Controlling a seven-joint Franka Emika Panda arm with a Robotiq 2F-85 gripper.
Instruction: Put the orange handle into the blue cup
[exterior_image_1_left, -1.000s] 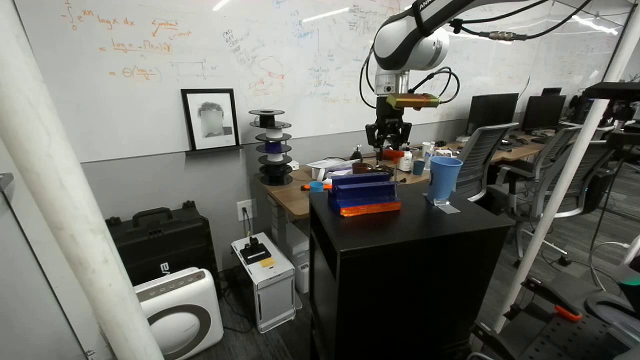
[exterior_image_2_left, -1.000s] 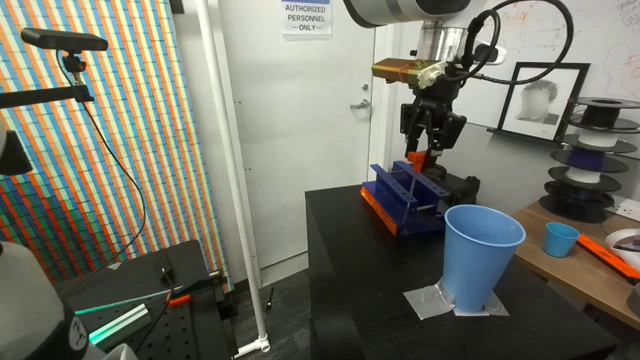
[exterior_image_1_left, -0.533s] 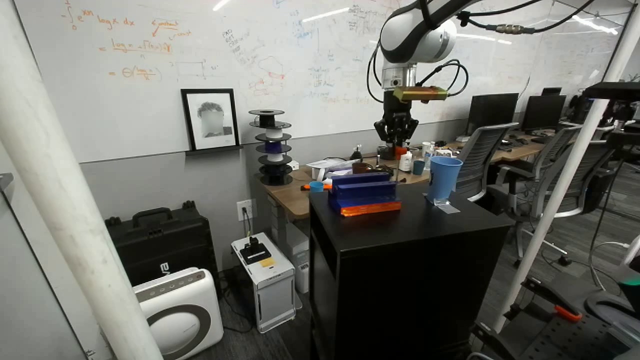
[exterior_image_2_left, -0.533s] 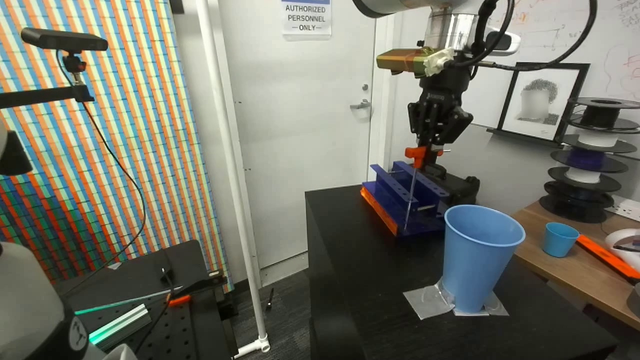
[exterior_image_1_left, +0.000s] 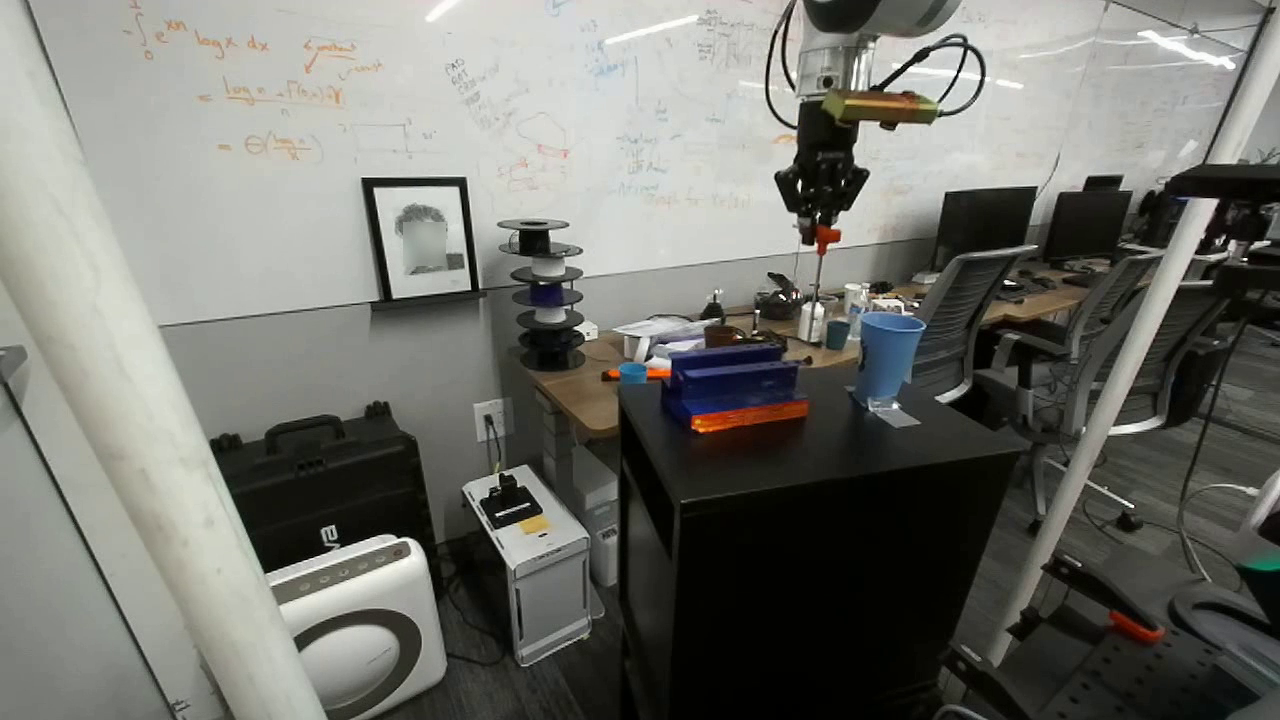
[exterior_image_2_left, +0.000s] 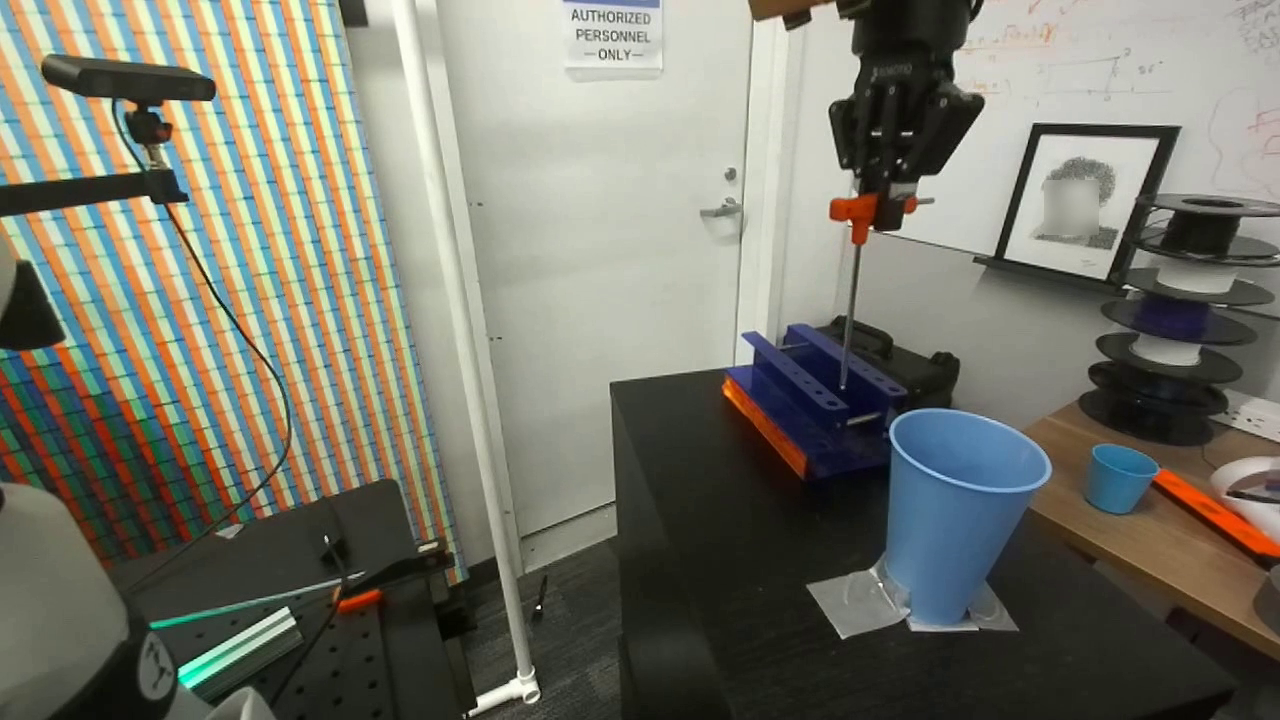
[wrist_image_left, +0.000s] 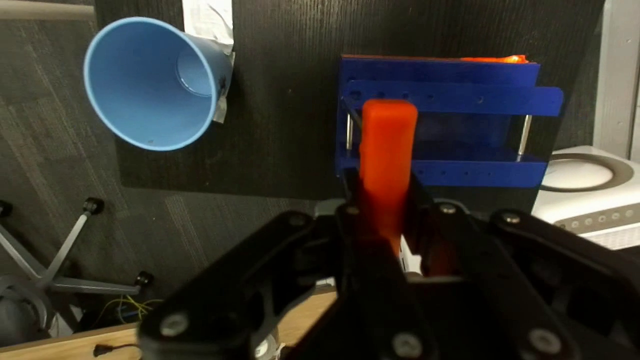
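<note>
Tool (exterior_image_2_left: 886, 211) points down, pinching orange handle (wrist_image_left: 387, 155), higher than blue cup (exterior_image_2_left: 955, 540).

Orange T-handle (exterior_image_2_left: 853, 211) held aloft: slim metal shaft (exterior_image_2_left: 851, 312) pointing down, slightly off vertical; short metal stub (exterior_image_2_left: 926, 202) at crossbar end. Blue cup (exterior_image_2_left: 955, 545), nearer and farther right than T-handle in exterior view: tall light-blue tumbler, wider at top, upright, mouth open, base taped down, small dark mark on side. T-handle outside cup, well apart; higher, to left in both exterior views, to right in wrist view.
</note>
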